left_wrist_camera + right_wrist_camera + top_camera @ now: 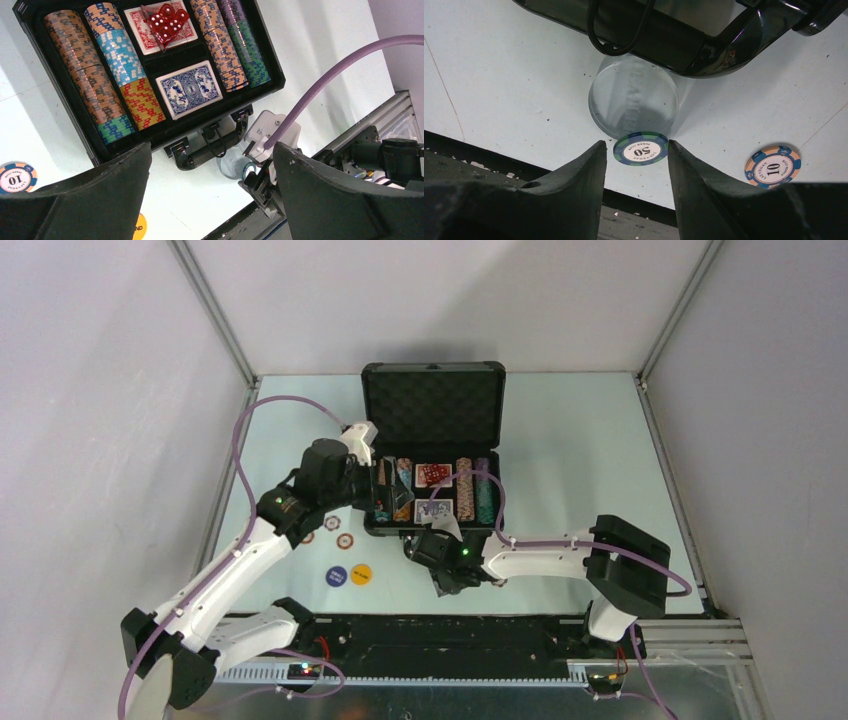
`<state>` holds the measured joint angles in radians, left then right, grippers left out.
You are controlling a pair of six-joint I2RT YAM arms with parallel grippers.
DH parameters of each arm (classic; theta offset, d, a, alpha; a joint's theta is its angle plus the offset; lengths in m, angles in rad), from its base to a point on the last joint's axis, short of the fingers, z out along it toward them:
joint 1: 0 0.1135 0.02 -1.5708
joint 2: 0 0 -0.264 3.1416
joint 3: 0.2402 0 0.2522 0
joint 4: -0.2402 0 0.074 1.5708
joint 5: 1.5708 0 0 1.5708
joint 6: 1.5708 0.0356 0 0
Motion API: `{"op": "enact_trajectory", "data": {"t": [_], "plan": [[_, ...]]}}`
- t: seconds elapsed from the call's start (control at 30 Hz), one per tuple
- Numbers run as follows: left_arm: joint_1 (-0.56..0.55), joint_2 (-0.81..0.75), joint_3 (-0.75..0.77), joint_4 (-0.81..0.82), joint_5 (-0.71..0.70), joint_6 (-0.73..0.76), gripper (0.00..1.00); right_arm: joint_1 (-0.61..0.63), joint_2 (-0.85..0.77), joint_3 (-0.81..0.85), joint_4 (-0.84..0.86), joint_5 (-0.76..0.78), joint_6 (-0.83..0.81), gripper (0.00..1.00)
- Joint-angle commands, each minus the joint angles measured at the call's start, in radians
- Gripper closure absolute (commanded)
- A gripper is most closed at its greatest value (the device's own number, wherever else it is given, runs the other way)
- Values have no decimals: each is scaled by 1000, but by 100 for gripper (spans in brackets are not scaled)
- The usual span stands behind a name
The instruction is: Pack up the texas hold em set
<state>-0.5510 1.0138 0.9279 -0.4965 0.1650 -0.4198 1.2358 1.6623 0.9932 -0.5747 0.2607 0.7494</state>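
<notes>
Our right gripper [635, 146], jaws narrowly open, straddles the green 50 chip [640, 149] lying just before the handle [664, 45] of the case [432, 410], so we should pinch its rim without nudging the adjoining clear disc [633, 97]; our left gripper [211, 150] gapes empty above the case.

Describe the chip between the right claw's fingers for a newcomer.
Find the open black case and its carry handle. A clear round button lies just before the handle; at its edge sits the chip marked 50, green-and-blue rimmed, unlike the orange-and-blue 10 chip nearby.
</notes>
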Motion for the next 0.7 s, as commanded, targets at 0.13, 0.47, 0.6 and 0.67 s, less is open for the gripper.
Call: {"op": "enact_trajectory", "data": {"t": [0.13, 0.47, 0.6, 0.67], "plan": [[6, -11, -12, 12, 11, -10, 4, 3, 3, 29, 22, 11, -1, 42], [8, -9, -12, 11, 14, -8, 4, 5, -13, 29, 23, 8, 1, 40], [7, -8, -12, 12, 14, -8, 4, 6, -27, 30, 22, 5, -1, 40], [7, -7, -10, 12, 15, -9, 4, 6, -33, 30, 16, 7, -2, 40]]}}
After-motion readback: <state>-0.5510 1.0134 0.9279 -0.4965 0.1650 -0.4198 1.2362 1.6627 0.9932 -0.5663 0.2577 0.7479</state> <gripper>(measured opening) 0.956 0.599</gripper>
